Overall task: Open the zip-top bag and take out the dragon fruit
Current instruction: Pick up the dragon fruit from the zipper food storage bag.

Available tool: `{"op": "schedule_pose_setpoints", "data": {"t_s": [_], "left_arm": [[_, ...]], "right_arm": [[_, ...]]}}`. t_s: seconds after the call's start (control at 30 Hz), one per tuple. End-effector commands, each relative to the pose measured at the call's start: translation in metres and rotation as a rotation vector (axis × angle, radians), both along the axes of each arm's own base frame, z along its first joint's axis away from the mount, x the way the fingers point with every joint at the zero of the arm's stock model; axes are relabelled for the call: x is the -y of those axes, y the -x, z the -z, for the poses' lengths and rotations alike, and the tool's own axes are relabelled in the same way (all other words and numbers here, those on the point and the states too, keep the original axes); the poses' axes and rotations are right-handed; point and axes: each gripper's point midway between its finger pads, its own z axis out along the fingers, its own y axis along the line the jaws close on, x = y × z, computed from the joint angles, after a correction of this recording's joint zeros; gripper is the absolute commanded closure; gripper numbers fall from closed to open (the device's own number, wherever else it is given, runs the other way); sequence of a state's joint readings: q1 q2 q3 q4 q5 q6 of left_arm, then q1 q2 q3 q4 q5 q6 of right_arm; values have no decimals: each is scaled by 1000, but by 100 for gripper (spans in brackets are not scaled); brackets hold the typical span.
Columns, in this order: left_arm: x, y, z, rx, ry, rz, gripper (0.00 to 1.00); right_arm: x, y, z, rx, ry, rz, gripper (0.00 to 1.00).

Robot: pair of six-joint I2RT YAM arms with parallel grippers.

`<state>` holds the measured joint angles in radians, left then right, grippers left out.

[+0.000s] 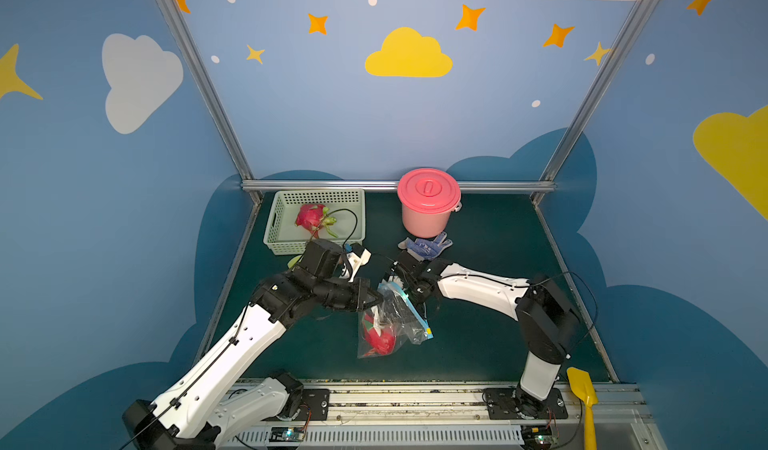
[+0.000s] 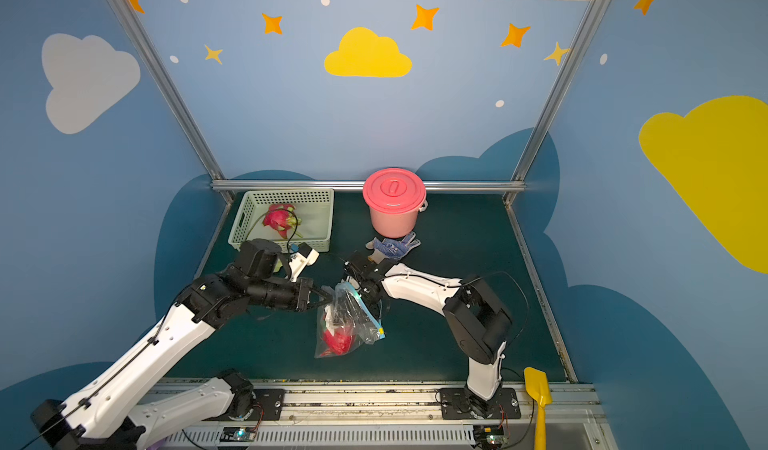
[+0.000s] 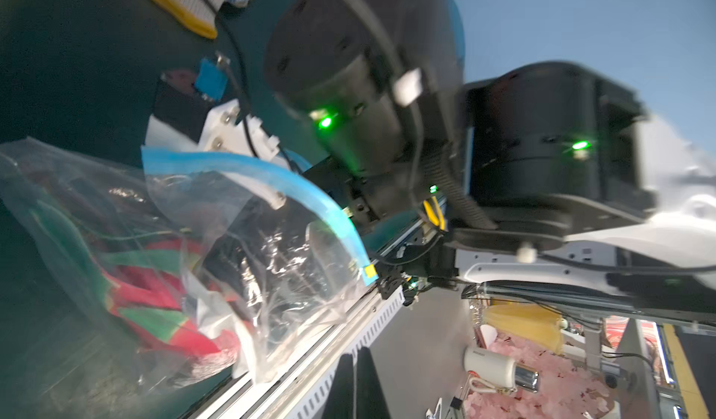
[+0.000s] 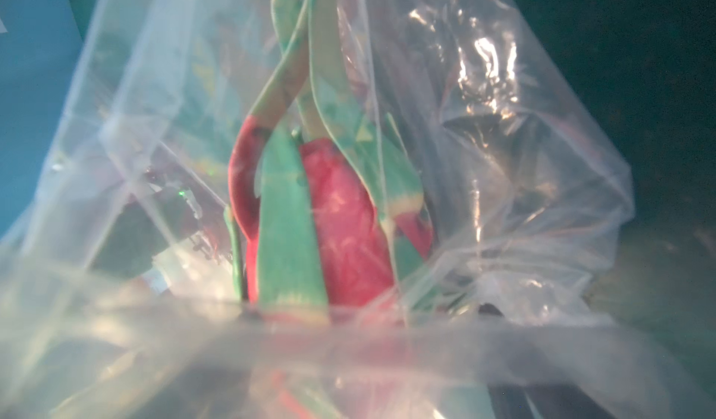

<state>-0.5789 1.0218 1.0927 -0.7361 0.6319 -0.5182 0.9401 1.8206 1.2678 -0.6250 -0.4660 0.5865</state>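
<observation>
The left gripper (image 1: 376, 298) was closed at the rim of the bag (image 1: 401, 317) (pinching plastic or not, I could not tell). The right gripper (image 1: 409, 292) stood apart at its mouth, nearer the dragon fruit (image 1: 380, 337), which lay below, inside.

My left gripper (image 2: 327, 297) is shut at the top edge of the zip-top bag (image 2: 347, 323) — that end is pulled up and the bottom sits on the green mat (image 2: 457, 335). My right gripper (image 2: 366, 296) is at the blue zip strip (image 2: 370, 315) with its jaws wide. The dragon fruit (image 2: 337, 339) lies low inside the bag. On the far side there's a white basket (image 2: 245, 219) with a second dragon fruit (image 2: 279, 218), a pink lidded bucket (image 2: 392, 206), and a blue glove (image 2: 392, 247) just in front of it (maybe touching). A yellow scoop (image 2: 539, 389) sits at the near right edge.
</observation>
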Motion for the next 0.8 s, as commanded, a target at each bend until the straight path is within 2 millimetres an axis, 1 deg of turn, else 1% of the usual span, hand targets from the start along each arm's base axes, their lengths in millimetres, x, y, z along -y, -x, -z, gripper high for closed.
{"op": "schedule_pose_setpoints", "data": {"t_s": [0.0, 0.07, 0.1, 0.13, 0.17, 0.2, 0.23, 0.27, 0.3, 0.37, 0.4, 0.5, 0.67, 0.77], "left_arm": [[8, -9, 1, -30, 9, -9, 97], [5, -8, 25, -93, -46, -13, 96], [0, -8, 38, -116, -83, -41, 94], [-16, -11, 57, -139, -153, -124, 87], [-41, -14, 74, -170, -232, -249, 67], [-58, -14, 86, -189, -269, -332, 62], [-75, -16, 100, -199, -289, -425, 61], [-87, -16, 110, -216, -275, -511, 59], [-96, -15, 120, -247, -261, -577, 58], [-109, -9, 144, -329, -256, -654, 58], [-114, -7, 152, -348, -265, -676, 59], [-116, -4, 177, -407, -264, -698, 62], [-103, 4, 221, -548, -297, -623, 75], [-95, 1, 234, -565, -263, -611, 76]], "right_arm": [[18, 11, 13, -27, 89, 5, 14], [11, 13, 11, -41, 57, -9, 14], [9, 15, 10, -48, 47, -19, 14], [6, 16, 9, -54, 39, -27, 14], [5, 17, 10, -63, 33, -27, 14], [3, 18, 10, -68, 28, -27, 14], [2, 19, 11, -67, 31, -30, 14], [3, 19, 12, -63, 41, -30, 14], [2, 19, 13, -63, 48, -32, 14], [-1, 20, 13, -63, 56, -42, 13], [-3, 21, 13, -62, 59, -50, 10], [-10, 24, 12, -63, 58, -77, 9], [-26, 27, 14, -80, 41, -106, 9], [-35, 29, 19, -92, 52, -127, 9]]}}
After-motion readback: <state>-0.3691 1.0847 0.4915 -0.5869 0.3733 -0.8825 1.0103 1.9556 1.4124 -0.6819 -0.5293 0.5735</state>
